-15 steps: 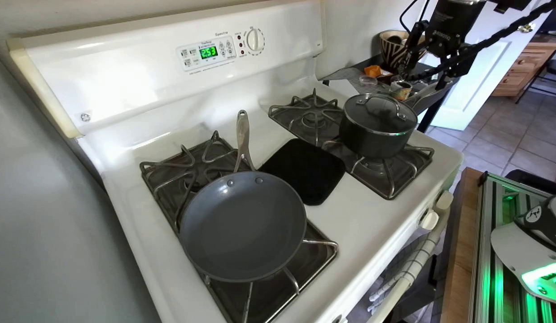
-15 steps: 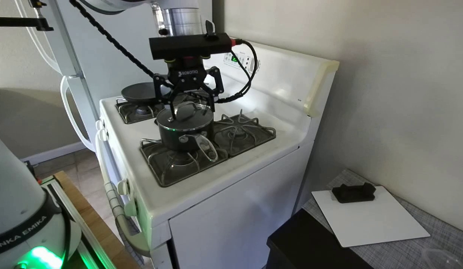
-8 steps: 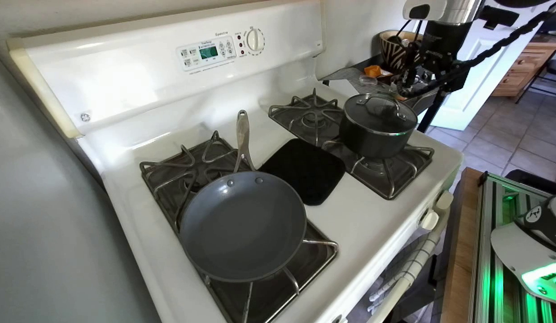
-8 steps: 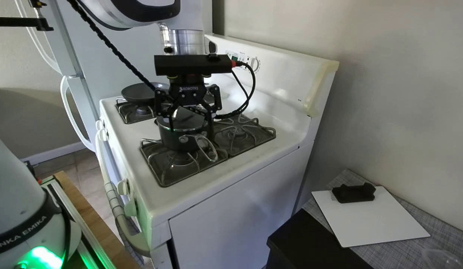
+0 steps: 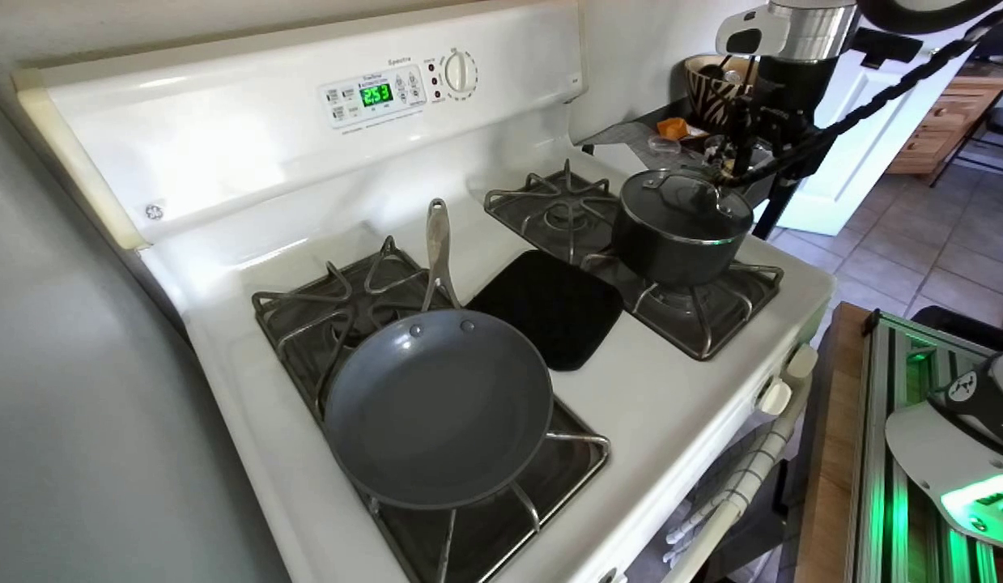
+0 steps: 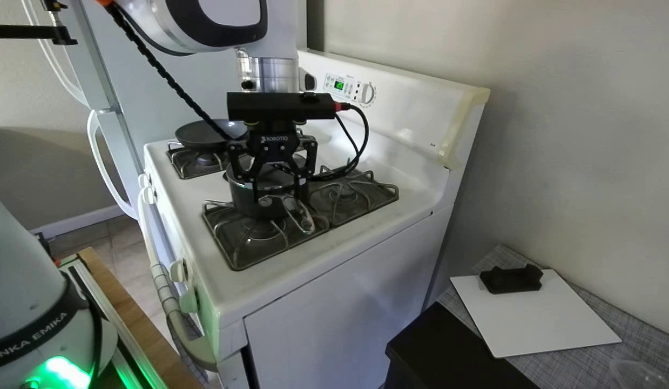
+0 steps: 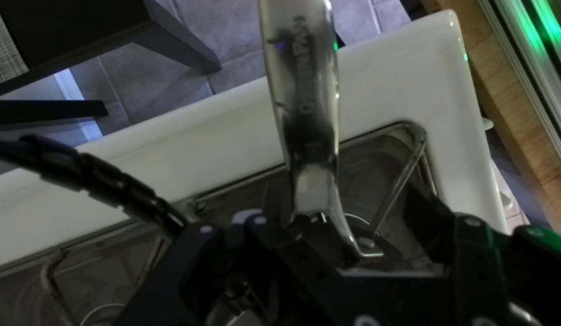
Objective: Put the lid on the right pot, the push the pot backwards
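Note:
The dark grey pot [image 5: 671,255] stands upright on the front grate at the stove's right side. Its round lid [image 5: 683,202], greyish glass with a metal rim, lies flat over its mouth. A shiny metal handle [image 7: 307,90] runs from the pot out past the stove's side edge in the wrist view. My gripper [image 6: 277,197] is low at the handle side of the pot, jaws pointing down. In the wrist view the handle's base passes between the fingers, nearer to one, with a clear gap to the opposite finger [image 7: 425,217]. Part of the lid is behind the gripper in an exterior view.
A wide frying pan [image 5: 440,413] sits on the left front grate, its handle toward the back. A black square pad [image 5: 550,308] lies mid-stove. Behind the pot is a bare rear grate [image 5: 566,210], then the stove's back panel [image 5: 307,121]. My cable [image 7: 103,185] hangs close by.
My gripper has come down toward the pot's handle and a little closer to the pot. Its fingers have drawn nearer to each other. Pot and lid have stayed in place.

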